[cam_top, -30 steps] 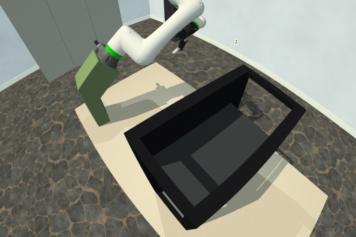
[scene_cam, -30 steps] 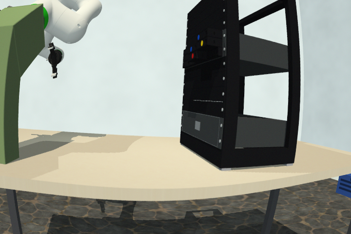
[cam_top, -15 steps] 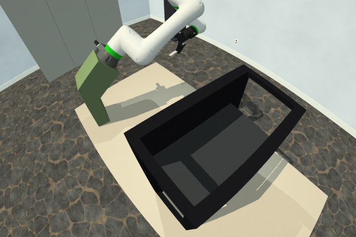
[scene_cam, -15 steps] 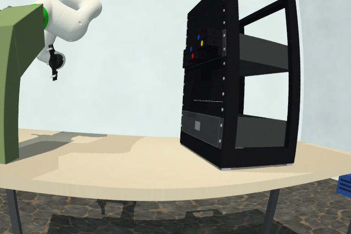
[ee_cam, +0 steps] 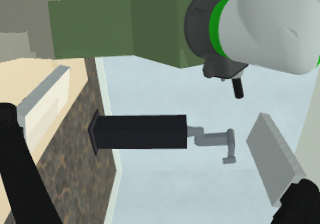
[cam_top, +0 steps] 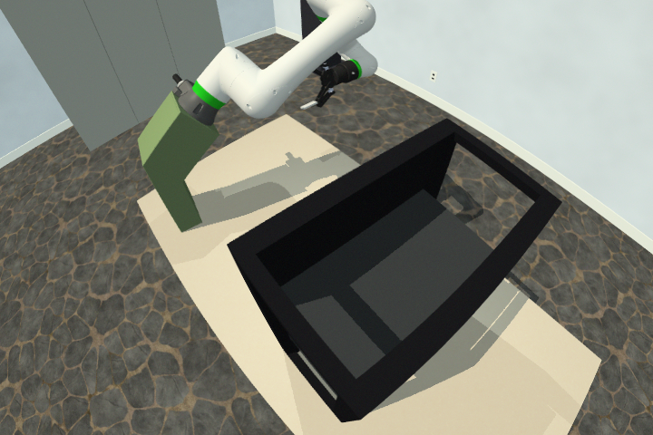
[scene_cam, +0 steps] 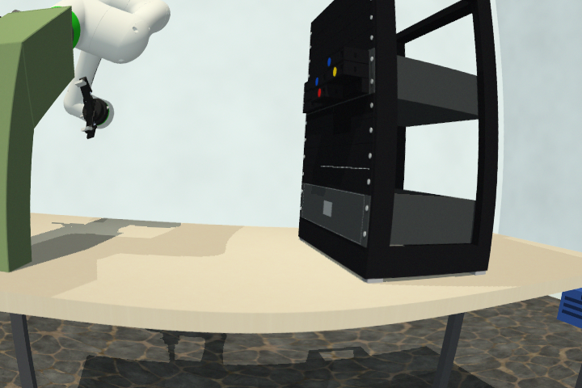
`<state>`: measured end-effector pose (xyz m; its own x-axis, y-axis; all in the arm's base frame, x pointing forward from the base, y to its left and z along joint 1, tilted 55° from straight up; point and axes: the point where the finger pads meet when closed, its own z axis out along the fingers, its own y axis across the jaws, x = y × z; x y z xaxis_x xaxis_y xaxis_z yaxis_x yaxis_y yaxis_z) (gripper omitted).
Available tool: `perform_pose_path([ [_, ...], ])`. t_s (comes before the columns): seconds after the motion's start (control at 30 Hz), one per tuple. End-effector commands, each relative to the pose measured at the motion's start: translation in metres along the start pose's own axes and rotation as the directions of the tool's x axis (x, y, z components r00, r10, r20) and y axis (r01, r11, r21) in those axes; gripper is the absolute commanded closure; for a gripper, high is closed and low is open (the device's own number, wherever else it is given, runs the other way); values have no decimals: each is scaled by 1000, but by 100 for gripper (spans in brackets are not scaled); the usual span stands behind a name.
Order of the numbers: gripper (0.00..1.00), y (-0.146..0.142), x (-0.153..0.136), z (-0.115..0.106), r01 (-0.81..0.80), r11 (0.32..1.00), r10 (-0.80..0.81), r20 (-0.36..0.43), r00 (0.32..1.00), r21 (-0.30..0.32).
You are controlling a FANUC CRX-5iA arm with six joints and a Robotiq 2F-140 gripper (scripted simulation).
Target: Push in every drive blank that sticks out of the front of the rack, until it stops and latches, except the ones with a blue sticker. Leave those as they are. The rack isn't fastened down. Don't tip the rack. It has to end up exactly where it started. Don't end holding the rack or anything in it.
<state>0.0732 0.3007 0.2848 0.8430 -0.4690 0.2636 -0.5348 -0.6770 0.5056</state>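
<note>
The black rack [cam_top: 337, 192] [scene_cam: 385, 160] stands upright on the table. In the exterior view, dark drive blanks show in its upper front: one with a yellow sticker [scene_cam: 334, 71], one with a red sticker [scene_cam: 319, 92], and two with blue stickers [scene_cam: 329, 61] [scene_cam: 316, 81]. Some blanks stand out from the front, but dark surfaces blur which ones and how far. The gripper [cam_top: 316, 87] [scene_cam: 85, 107] [ee_cam: 160, 134] is open and empty, in the air well away from the rack's front, on the arm's side. The front is hidden in the top view and out of the wrist view.
The green pedestal [cam_top: 170, 153] [scene_cam: 7, 150] [ee_cam: 95, 29] carries the arm at the other end of the table [cam_top: 214, 286] [scene_cam: 237, 283]. A grey unit [scene_cam: 337, 215] sits low in the rack. A black box-shaped object [ee_cam: 142, 131] with a grey crank-like part shows beyond the fingers.
</note>
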Motion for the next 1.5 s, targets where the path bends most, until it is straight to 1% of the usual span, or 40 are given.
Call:
perform_pose_path([
  [0.0, 0, -1, 0, 9, -7, 999, 8, 15, 1000, -34],
  [0.43, 0, -3, -5, 56, -39, 969, 70, 122, 990, -243],
  [0.5, 0, -3, -5, 56, -39, 969, 70, 122, 990, -243],
  [0.67, 0, -2, -8, 74, -44, 942, 107, 174, 979, -333],
  [1.0, 0, 3, -19, 105, -31, 857, 209, 292, 933, -515],
  [1.07, 0, 3, -19, 105, -31, 857, 209, 292, 933, -515],
  [1.1, 0, 4, -20, 107, -27, 846, 222, 304, 926, -533],
  [1.3, 0, 7, -30, 119, 5, 774, 304, 378, 874, -633],
  [1.47, 0, 9, -38, 125, 46, 706, 383, 436, 815, -707],
])
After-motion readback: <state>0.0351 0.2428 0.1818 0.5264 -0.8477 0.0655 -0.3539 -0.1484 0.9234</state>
